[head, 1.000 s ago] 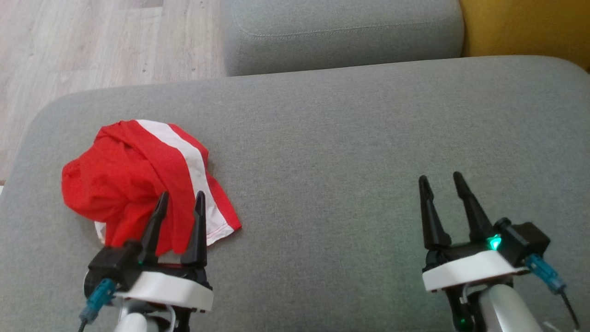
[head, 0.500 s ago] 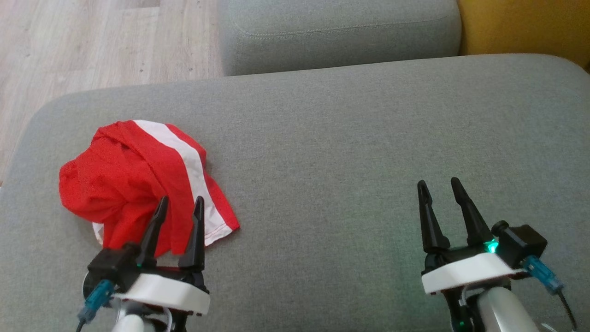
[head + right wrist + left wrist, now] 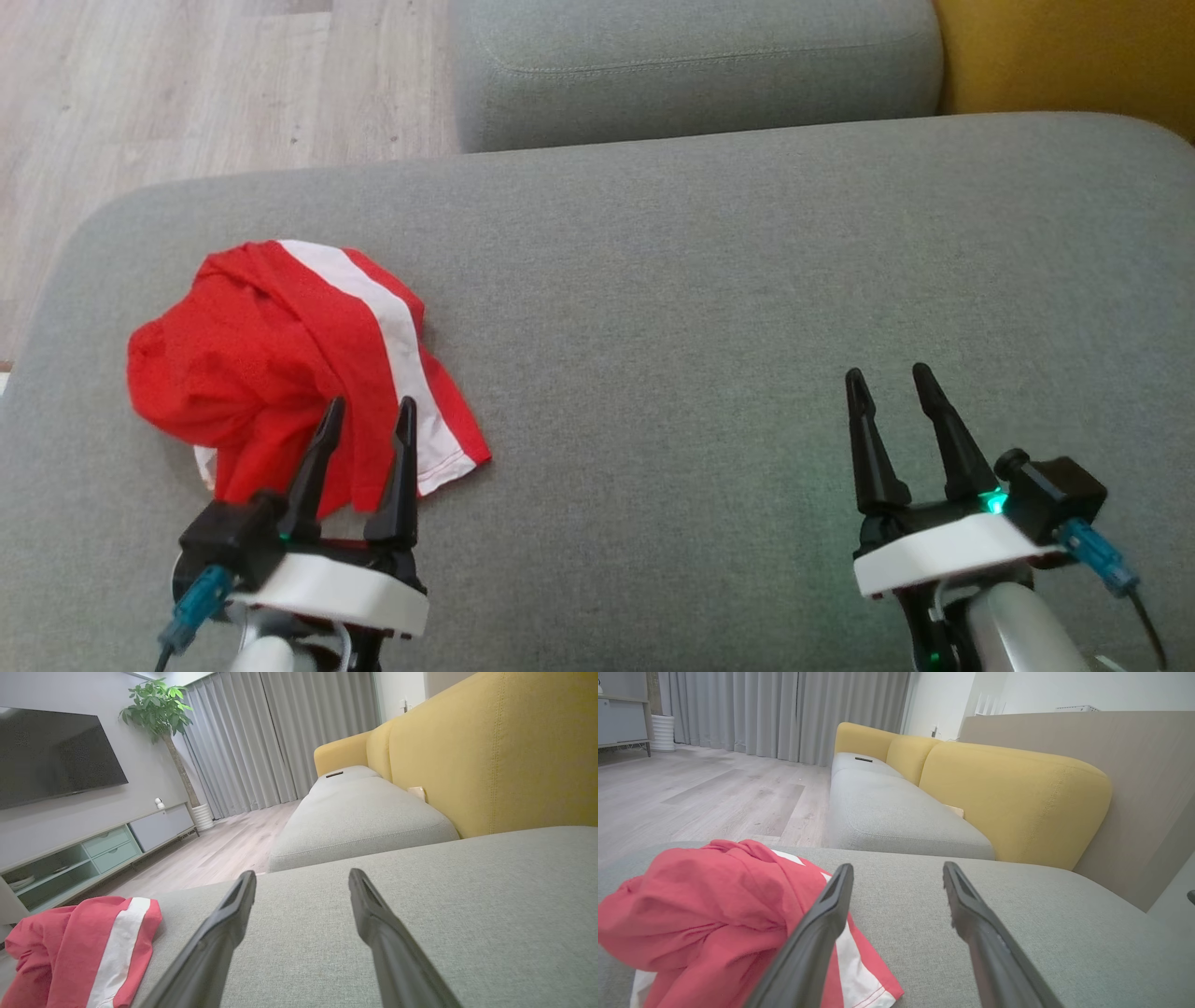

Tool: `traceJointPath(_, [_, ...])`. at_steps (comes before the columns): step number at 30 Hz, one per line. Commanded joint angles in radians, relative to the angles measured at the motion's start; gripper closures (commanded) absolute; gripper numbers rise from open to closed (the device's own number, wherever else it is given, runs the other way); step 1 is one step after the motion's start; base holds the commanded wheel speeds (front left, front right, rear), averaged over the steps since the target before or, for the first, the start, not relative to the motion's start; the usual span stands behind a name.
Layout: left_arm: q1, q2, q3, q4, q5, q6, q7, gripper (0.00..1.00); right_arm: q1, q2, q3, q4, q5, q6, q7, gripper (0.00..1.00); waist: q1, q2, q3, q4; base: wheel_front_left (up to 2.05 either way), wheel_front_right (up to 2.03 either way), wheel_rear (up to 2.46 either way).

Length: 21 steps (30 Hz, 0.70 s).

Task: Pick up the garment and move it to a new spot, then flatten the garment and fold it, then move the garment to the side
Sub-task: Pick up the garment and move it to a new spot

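Head view shows the red garment [image 3: 271, 364] bunched at the left of the grey sofa cushion [image 3: 653, 327], the left pincer [image 3: 372, 403] spread wide and empty at its near edge, the right pincer [image 3: 888, 371] likewise spread and empty well apart, so the pick-up looks pending: reach forward, pinch fabric.

The garment [image 3: 271, 373] is showing bright red with one broad white stripe, lying on the plain grey seat cushion [image 3: 700, 308]. Beyond the seat cushion, the backrest [image 3: 1064, 56] is showing mustard yellow and the floor [image 3: 187, 84] pale wood grain. Above the seat cushion, the left gripper [image 3: 372, 406] and right gripper [image 3: 888, 371] are showing black fingers [image 3: 316, 467] on white housings [image 3: 336, 588]
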Motion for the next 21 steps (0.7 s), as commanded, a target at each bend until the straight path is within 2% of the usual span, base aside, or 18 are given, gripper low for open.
traceJointPath(1, [-0.043,-0.003,0.036,-0.033,-0.004,0.003,-0.012,0.00,-0.048,-0.007,0.024,-0.027,0.003,-0.001,-0.011,0.00,0.0000,-0.0001,0.000,0.004,0.00,0.00,0.00])
traceJointPath(12, [-0.037,-0.003,0.066,-0.034,0.009,0.015,-0.012,0.00,-0.051,-0.007,0.076,-0.017,0.022,-0.001,-0.011,0.00,0.0000,-0.0001,-0.008,0.090,0.00,0.00,0.00])
traceJointPath(21, [-0.036,-0.003,0.110,-0.031,0.021,0.006,-0.012,0.00,-0.049,-0.007,0.140,-0.004,0.055,-0.001,-0.011,0.00,0.0000,-0.0001,-0.018,0.191,0.00,0.00,0.00])
